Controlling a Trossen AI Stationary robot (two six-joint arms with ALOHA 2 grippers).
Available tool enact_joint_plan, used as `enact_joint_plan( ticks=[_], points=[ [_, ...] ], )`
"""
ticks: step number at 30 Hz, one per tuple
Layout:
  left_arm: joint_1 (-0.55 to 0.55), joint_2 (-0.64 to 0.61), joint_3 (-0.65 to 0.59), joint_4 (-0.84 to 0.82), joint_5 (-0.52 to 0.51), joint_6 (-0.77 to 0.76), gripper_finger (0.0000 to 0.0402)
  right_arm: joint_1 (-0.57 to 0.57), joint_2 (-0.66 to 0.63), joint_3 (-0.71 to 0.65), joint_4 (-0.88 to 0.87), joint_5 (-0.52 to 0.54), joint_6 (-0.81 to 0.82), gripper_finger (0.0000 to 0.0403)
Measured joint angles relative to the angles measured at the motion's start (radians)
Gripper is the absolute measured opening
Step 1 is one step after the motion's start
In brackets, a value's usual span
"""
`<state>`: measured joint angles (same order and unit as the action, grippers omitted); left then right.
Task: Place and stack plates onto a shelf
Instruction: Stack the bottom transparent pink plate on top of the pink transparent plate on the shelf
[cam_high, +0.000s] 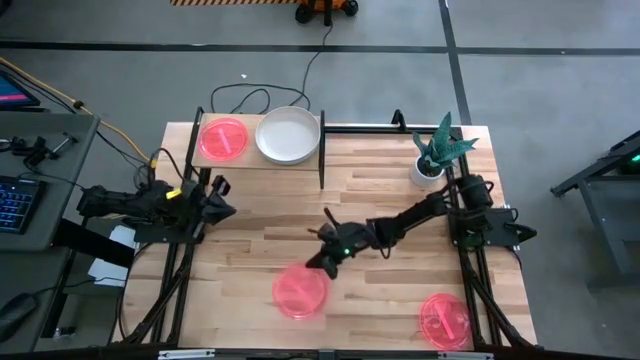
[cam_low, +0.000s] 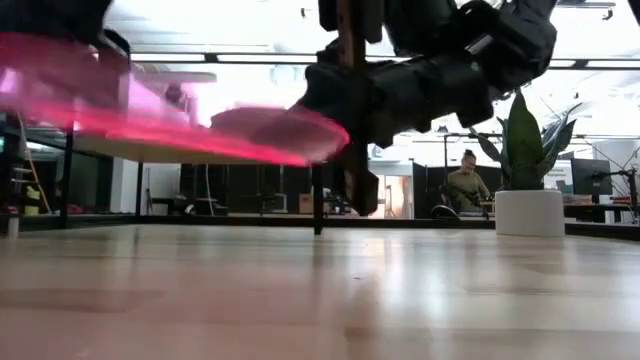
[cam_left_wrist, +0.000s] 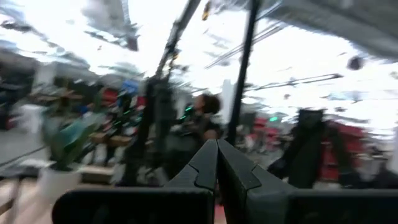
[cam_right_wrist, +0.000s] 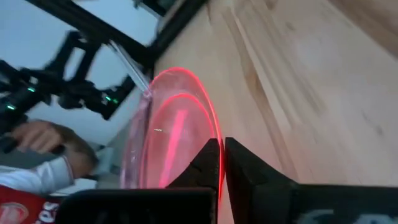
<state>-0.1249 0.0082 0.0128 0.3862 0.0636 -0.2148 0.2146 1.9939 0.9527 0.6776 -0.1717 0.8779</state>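
The shelf (cam_high: 262, 165) already carries a pink plate (cam_high: 223, 139) at one end and pale plates (cam_high: 288, 134) nested beside it; how many lie in that pale stack cannot be told from above. Two pink plates are left off the shelf, so the task looks roughly two-thirds done at best.

One of those two is in the right hand (cam_high: 322, 262), whose fingers are pinched tight on the rim of the held pink plate (cam_high: 300, 291). In the right wrist view the plate (cam_right_wrist: 171, 134) stands edge-on straight ahead of the closed fingertips (cam_right_wrist: 211, 158), with its rim caught between them and the rest reaching away from the hand. The low view shows it lifted clear of the counter (cam_low: 320, 290) and tilted, the dark hand (cam_low: 360, 150) clamped at its near edge. The shelf lies well beyond this hand, across the counter toward the far side.

The last pink plate (cam_high: 443, 320) lies on the counter well apart from the right hand, back toward that arm's base and near the counter's front corner.

The left hand (cam_high: 214, 200) waits just in front of the shelf, its fingers (cam_left_wrist: 211, 165) pressed together on nothing.

A potted plant (cam_high: 435, 155) stands near the right arm's base.
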Motion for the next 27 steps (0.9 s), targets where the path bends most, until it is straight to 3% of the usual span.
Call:
enact_joint_plan(
  ticks=[5, 9, 15, 20, 24, 27],
  points=[
    [0.000, 0.000, 0.000, 0.071, 0.074, -0.017, 0.0001, -0.052, 0.000, 0.022, 0.131, -0.012, -0.008, 0.0000],
    [0.000, 0.000, 0.000, 0.085, 0.077, -0.003, 0.0001, -0.126, -0.001, 0.135, 0.120, -0.021, -0.061, 0.0000],
    [0.000, 0.000, 0.000, 0.087, 0.077, 0.026, 0.0001, -0.288, -0.002, 0.468, -0.272, -0.040, -0.261, 0.0000],
    [0.000, 0.000, 0.000, 0.085, 0.082, 0.026, 0.0001, -0.401, -0.004, 0.790, -0.678, 0.146, -0.475, 0.0000],
    [0.000, 0.000, 0.000, 0.081, 0.084, 0.026, 0.0001, -0.483, 0.004, 0.962, -0.790, 0.291, -0.536, 0.0000],
    [0.000, 0.000, 0.000, 0.084, 0.084, 0.026, 0.0001, -0.538, 0.047, 1.049, -0.795, 0.309, -0.490, 0.0000]
  ],
)
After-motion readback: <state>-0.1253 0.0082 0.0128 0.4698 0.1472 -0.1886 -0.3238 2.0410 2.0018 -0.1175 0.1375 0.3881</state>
